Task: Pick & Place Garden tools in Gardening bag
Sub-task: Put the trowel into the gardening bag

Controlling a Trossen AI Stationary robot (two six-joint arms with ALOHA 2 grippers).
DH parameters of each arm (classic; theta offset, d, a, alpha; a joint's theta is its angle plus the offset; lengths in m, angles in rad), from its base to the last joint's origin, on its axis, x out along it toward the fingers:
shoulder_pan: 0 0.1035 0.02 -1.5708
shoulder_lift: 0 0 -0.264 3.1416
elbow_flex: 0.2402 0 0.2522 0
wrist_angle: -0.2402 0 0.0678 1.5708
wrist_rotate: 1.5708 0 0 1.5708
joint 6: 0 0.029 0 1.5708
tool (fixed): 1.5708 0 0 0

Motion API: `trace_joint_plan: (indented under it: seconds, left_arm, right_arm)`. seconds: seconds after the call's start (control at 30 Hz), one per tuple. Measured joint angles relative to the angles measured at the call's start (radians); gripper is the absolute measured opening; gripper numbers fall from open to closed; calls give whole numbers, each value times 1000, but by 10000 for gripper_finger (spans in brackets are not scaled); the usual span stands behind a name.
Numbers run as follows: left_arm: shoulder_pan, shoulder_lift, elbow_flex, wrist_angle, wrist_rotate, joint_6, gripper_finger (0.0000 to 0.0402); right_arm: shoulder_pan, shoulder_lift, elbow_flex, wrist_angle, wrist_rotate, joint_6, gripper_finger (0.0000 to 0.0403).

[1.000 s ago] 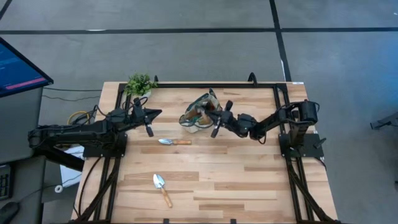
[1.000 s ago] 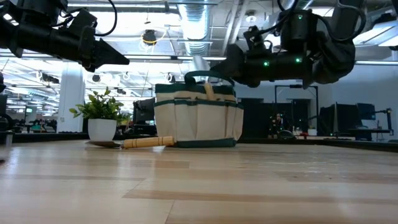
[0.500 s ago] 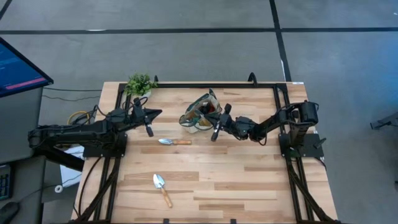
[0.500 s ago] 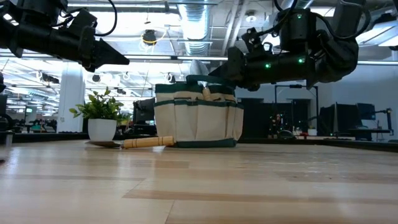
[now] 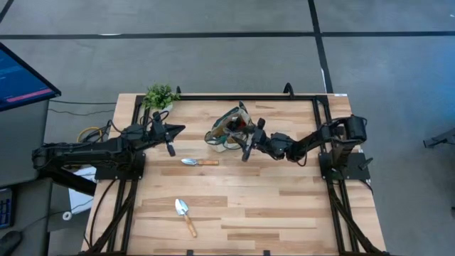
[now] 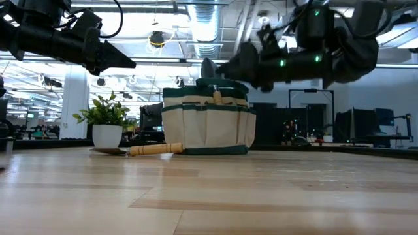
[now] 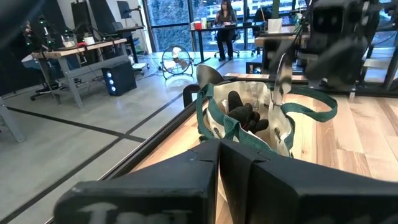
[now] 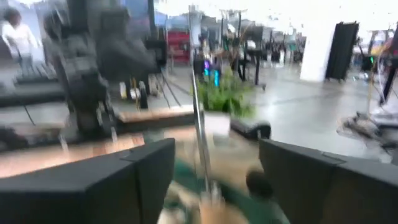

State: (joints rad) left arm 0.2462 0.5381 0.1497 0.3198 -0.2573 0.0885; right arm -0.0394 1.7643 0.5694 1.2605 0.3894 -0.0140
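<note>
Right gripper [image 5: 249, 146] over the bag [image 5: 229, 129], fingers wide, empty. Nearest trowel [image 5: 198, 162] at about 7 o'clock from it, lying 3-to-9 on the surface. Left gripper [image 5: 169, 140], pinched shut, equally near.

Beige fabric with dark green trim and handles on the gardening bag [image 6: 208, 123]. Silver blades, light wooden handles on both trowels [image 5: 199, 162] [image 5: 186, 216]. Green leaves above a white pot on the potted plant [image 6: 106, 124]. Pale striped wood on the table [image 5: 270, 199], black along both arms.
</note>
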Motion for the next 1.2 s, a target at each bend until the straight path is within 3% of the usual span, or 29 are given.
trace_joint_plan:
  seconds: [0.13,0.33,0.47,0.6,0.83,1.03,1.2]
  left_arm:
    - [0,0,0,-2,0,0,2]
    - [0,0,0,-3,0,0,2]
    - [0,0,0,-3,0,0,2]
    - [0,0,0,-3,0,0,2]
    - [0,0,0,-3,0,0,2]
    - [0,0,0,-3,0,0,2]
    - [0,0,0,-3,0,0,2]
  right_arm:
    - [6,-149,0,-114,-2,-25,247]
    - [10,-425,0,-521,-12,-21,236]
    - [32,-554,0,-751,-60,-12,210]
    - [64,-619,1,-921,-55,-2,154]
    - [80,-619,-32,-968,-68,18,14]
    - [57,-592,-60,-960,-92,41,6]
    - [9,-580,-93,-874,-208,37,2]
